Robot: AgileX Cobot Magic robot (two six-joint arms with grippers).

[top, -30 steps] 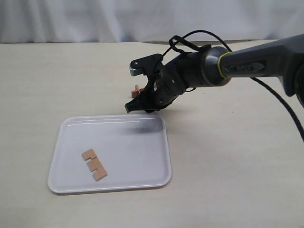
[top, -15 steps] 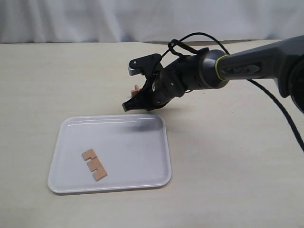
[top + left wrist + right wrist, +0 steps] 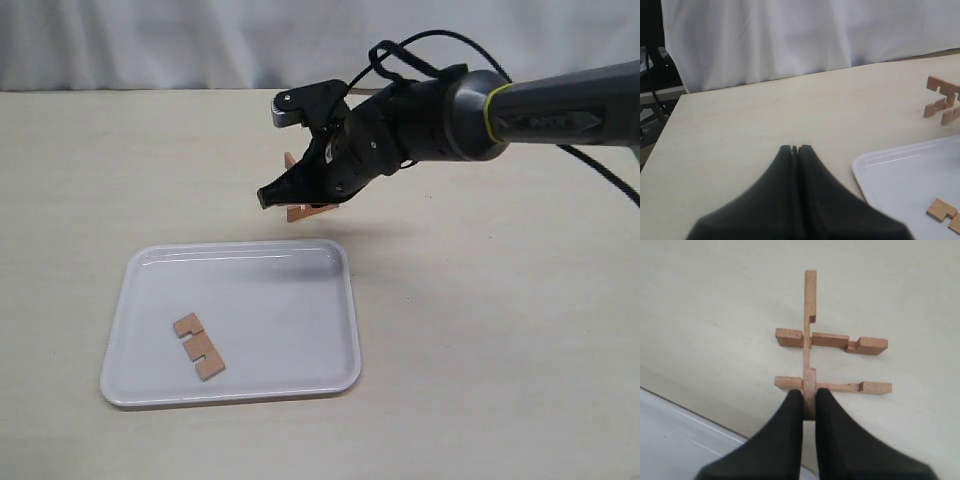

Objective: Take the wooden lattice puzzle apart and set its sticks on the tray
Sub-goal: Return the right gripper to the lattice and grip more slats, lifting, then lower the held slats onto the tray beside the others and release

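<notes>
Right claw (image 3: 809, 396) grips puzzle (image 3: 829, 339) (three sticks); one stick (image 3: 198, 347) on tray (image 3: 290, 300).

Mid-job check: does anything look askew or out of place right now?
Nothing spilled or broken. One oddity: the right gripper pinches the wooden lattice puzzle by only one stick's end, so the two cross sticks hang just in its notches and might slip. One loose stick lies flat on the tray.
</notes>
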